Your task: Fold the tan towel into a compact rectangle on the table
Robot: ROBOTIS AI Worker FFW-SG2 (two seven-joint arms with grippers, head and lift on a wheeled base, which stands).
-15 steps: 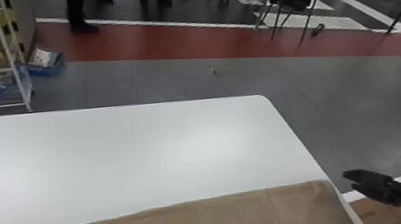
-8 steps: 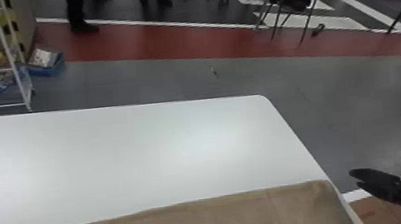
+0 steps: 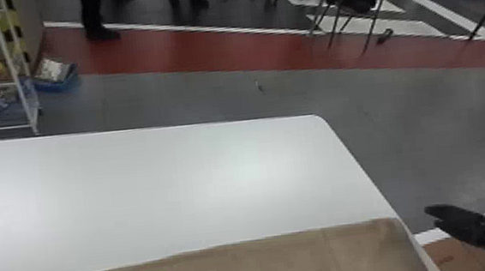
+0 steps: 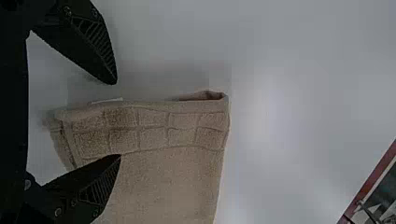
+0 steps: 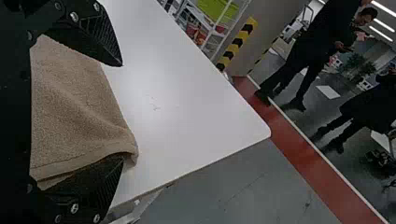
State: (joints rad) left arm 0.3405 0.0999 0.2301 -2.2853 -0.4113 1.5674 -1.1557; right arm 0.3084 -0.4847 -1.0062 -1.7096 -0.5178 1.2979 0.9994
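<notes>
The tan towel (image 4: pixel 163 182) lies on the white surface (image 3: pixel 152 189). It looks soft, light and floppy, so I'd pinch its corners at both ends. The left gripper (image 4: pixel 116 119) and right gripper (image 5: pixel 122 111) are both wide apart.

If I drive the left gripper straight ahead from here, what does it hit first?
The left gripper would probably meet the tan cloth towel first, at its grid-patterned end, or else the white tabletop beside it; the remaining gap is unclear.
</notes>
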